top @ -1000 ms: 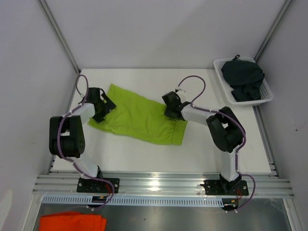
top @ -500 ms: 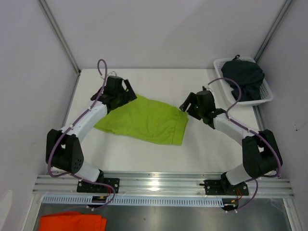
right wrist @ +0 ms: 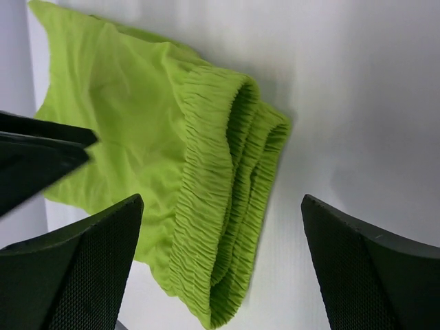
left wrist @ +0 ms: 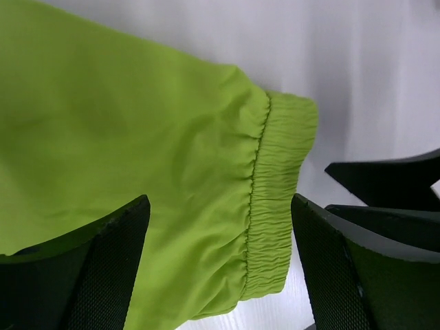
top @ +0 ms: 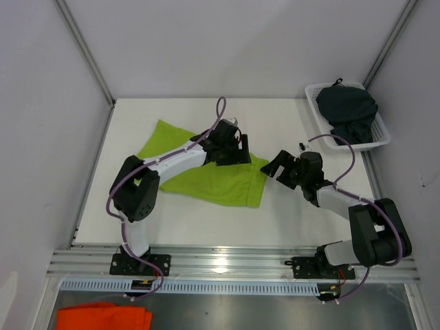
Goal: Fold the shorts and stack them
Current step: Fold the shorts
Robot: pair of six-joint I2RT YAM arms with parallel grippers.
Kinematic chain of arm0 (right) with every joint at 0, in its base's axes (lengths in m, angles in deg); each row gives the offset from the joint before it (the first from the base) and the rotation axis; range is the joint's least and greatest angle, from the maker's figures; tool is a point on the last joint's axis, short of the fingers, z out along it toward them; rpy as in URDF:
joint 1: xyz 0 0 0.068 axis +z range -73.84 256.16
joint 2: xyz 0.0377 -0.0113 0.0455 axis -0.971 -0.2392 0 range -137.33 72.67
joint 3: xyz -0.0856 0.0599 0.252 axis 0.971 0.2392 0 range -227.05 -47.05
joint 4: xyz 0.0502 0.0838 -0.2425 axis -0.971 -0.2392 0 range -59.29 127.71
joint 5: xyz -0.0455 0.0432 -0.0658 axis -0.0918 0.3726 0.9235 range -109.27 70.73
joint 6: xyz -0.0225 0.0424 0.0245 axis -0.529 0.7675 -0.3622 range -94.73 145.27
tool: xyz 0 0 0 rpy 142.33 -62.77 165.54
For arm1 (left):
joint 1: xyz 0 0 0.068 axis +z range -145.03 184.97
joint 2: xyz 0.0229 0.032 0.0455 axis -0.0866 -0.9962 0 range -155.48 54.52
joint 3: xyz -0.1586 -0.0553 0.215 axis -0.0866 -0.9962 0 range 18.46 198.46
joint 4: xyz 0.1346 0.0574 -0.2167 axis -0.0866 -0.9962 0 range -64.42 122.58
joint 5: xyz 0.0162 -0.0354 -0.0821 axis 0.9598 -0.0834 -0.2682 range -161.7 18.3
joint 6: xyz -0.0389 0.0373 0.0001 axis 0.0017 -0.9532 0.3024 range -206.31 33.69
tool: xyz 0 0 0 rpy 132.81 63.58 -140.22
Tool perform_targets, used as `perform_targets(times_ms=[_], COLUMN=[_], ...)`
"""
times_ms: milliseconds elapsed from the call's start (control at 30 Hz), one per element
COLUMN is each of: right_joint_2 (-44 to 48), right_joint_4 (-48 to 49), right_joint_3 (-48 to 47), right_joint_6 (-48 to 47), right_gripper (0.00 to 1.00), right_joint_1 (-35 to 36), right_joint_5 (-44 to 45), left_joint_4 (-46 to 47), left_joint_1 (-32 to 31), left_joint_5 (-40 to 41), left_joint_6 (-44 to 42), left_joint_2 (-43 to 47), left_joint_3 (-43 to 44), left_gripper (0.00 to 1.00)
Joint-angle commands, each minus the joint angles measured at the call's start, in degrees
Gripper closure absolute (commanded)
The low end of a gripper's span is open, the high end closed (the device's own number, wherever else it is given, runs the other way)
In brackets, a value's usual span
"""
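The lime green shorts (top: 206, 175) lie flat across the middle of the table. Their gathered elastic waistband (right wrist: 220, 206) forms the right end, doubled into layers. My left gripper (top: 232, 148) hovers open over the upper right corner of the shorts. In the left wrist view its fingers (left wrist: 103, 268) straddle the waistband (left wrist: 278, 185) without pinching it. My right gripper (top: 276, 166) stands open just right of the waistband edge, over bare table, with nothing between its fingers (right wrist: 364, 268). The dark shorts (top: 347, 110) sit bundled in the basket.
A white basket (top: 381, 141) stands at the back right corner. An orange cloth (top: 103, 317) lies below the table's front rail at the bottom left. Grey walls close in the table on the left, back and right.
My left arm swung from the shorts' left end across to their right waistband corner. My right gripper drew back to the right off the shorts and opened wide.
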Motion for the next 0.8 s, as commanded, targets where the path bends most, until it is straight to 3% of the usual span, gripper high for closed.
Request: perform_targets(times_ms=[0, 200, 400, 633, 767], right_joint_2=[-3.4, -6.8, -11.7, -16.5, -18.0], right_joint_4=[9.7, 16.4, 23.5, 27.8, 25.3], right_joint_3=[0.3, 3.7, 5.6, 6.1, 5.1], right_joint_6=[0.7, 3.3, 6.2, 7.8, 8.2], right_gripper=[0.01, 0.01, 0.02, 0.02, 0.03], right_joint_1=[-0.4, -0.3, -0.1, 0.4, 0.4], right_joint_5=[-6.2, -7.0, -8.5, -9.6, -9.3], left_joint_4=[1.0, 3.7, 4.9, 2.7, 0.6], left_joint_1=[0.0, -0.1, -0.9, -1.6, -1.8], left_joint_5=[-3.0, -5.1, -6.5, -3.4, -2.6], left_joint_6=[0.0, 1.4, 2.5, 1.4, 1.3], left_joint_2=[-2.5, -5.5, -7.2, -9.1, -10.5], left_joint_3=[2.6, 0.5, -0.5, -0.4, -0.4], left_gripper=[0.17, 0.31, 0.61, 0.69, 0.72])
